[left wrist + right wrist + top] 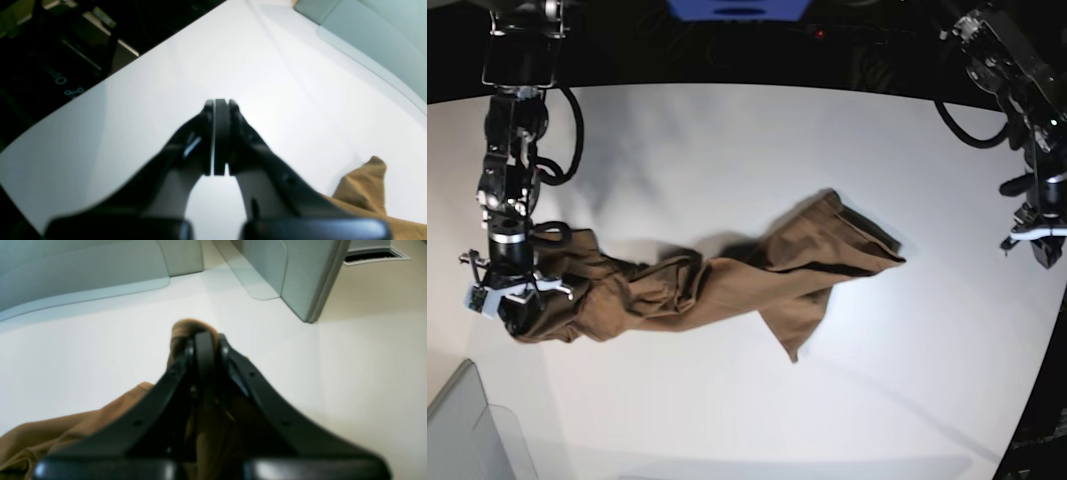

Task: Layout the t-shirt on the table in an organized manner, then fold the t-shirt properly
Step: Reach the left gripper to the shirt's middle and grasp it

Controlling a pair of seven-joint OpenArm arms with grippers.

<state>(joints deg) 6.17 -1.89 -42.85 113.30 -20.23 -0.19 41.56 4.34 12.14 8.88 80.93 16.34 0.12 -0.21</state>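
Right claw [204, 340] clamps t-shirt [717, 280] end; left claw [220, 106] closed, empty, well apart.

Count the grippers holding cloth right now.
1. The right gripper is shut on the wrinkled tan-brown cloth t-shirt at its bunched end; the left gripper is shut, empty, above the glossy white table.

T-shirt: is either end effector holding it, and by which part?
The right end effector is shut on a bunched end of the t-shirt, at the base view's left. The left end effector is shut and holds nothing.
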